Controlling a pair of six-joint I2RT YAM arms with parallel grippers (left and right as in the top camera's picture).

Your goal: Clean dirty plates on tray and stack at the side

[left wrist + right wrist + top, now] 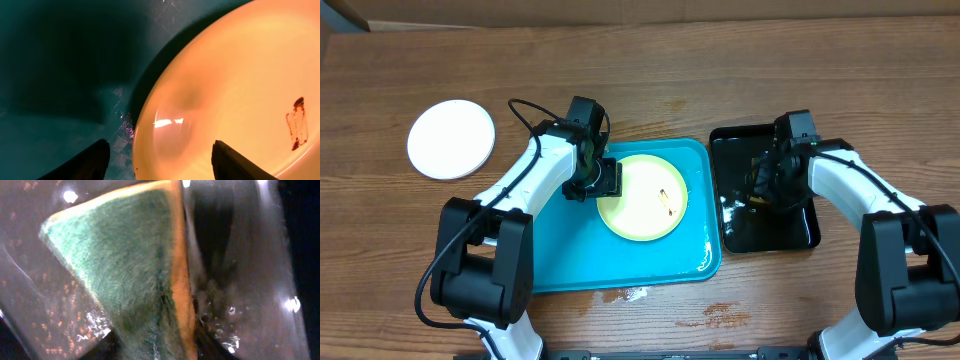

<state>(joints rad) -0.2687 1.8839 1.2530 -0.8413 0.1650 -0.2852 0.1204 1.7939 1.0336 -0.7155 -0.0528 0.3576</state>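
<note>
At the far left of the desk [720, 80] a white plate [450, 138] lies on the bare wood, well apart from the trays. Right of it, the left claw [603, 178] hangs low over the left part of the blue tray [570, 250]. Its jaws stand open and grip nothing. In the left wrist view its two dark fingertips [95, 160] sit apart, with the left rim of the yellow plate [635, 205] between them.

That yellow plate lies flat inside the blue tray, toward its back right part. It carries a small dark brown smudge [296, 125] right of its middle. The tray floor shines wet near its right front corner [705, 255], and a few pale wet spots [632, 294] mark the wood just in front of the tray.

Just beside the blue tray on the right is a smaller black tray [790, 235] with a glossy, wet floor. The right claw [763, 180] reaches down into it, closed on a sponge [125, 265]. The sponge has a green scrubbing face and a yellow body, and it is pinched narrow at the claw end.
</note>
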